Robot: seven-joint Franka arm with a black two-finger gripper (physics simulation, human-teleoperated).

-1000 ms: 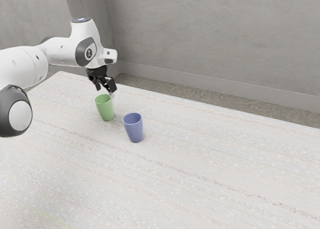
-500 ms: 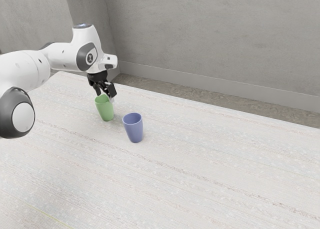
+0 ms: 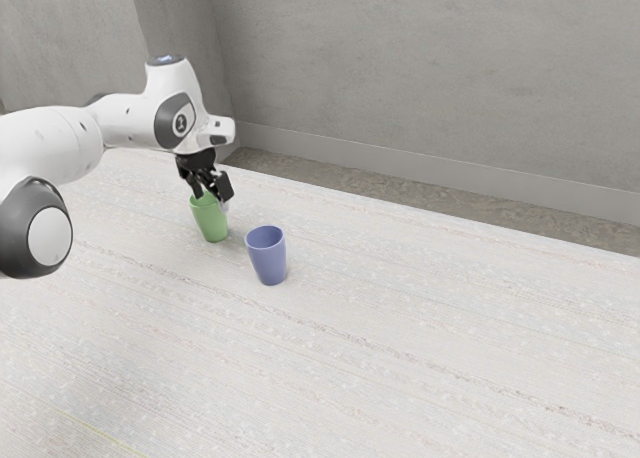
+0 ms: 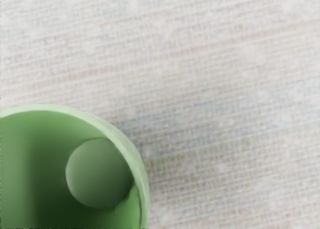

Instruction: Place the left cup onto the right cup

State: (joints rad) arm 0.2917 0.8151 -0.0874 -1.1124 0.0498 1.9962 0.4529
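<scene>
A green cup [image 3: 209, 221] stands upright on the table, toward the exterior view's left. A blue cup [image 3: 267, 256] stands upright a short way to its right and nearer the camera. My gripper [image 3: 213, 192] is down at the green cup's rim, open, with its fingers on either side of the rim's far wall. In the wrist view the green cup [image 4: 60, 164] lies just under my hand, its round inner bottom visible and its rim curving through the lower left.
The pale wooden table [image 3: 420, 318] stretches wide toward the exterior view's right and front. Grey walls stand behind, with a floor strip [image 3: 450, 200] beyond the table's far edge.
My hand has come down from just above the green cup to its rim. Neither cup has moved.
</scene>
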